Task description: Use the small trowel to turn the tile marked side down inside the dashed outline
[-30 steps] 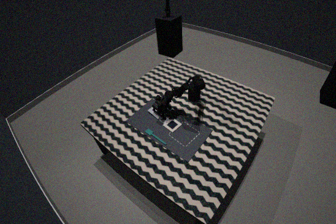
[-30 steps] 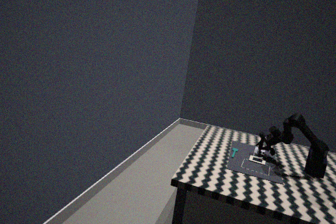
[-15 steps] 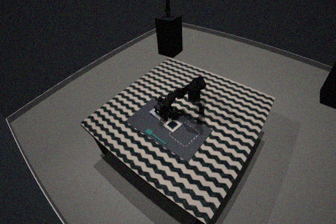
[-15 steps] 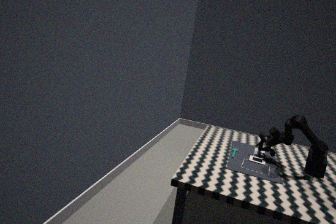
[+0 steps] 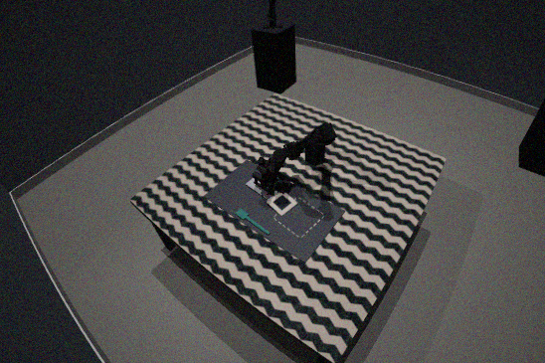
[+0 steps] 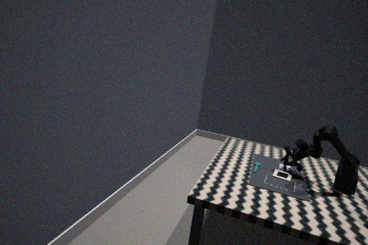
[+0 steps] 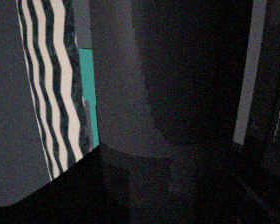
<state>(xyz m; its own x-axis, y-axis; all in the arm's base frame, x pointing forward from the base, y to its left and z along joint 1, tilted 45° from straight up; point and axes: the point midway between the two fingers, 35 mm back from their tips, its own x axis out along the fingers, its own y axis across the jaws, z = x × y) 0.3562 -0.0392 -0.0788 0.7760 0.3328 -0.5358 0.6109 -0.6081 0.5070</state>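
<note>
The teal tool (image 5: 251, 220) (image 6: 256, 166) lies flat on the grey mat (image 5: 226, 197) (image 6: 260, 180), left of the dashed outline (image 5: 288, 228), well apart from my gripper. A strip of it shows in the wrist view (image 7: 88, 96). The white tile (image 5: 282, 204) (image 6: 282, 174) lies flat at the outline's far left side with its dark marked square facing up. My gripper (image 5: 263, 183) (image 6: 288, 166) is low over the mat just behind the tile. It is shut on a pale piece (image 5: 250, 184) (image 6: 281, 163) lying there; the wrist view is too dark to show the hold.
The arm's base (image 5: 318, 147) (image 6: 346, 176) stands on the zigzag table (image 5: 348, 276) behind the mat. A black pedestal (image 5: 273, 58) with a dark figure stands on the floor behind the table. A dark box (image 5: 534, 142) is at the right edge.
</note>
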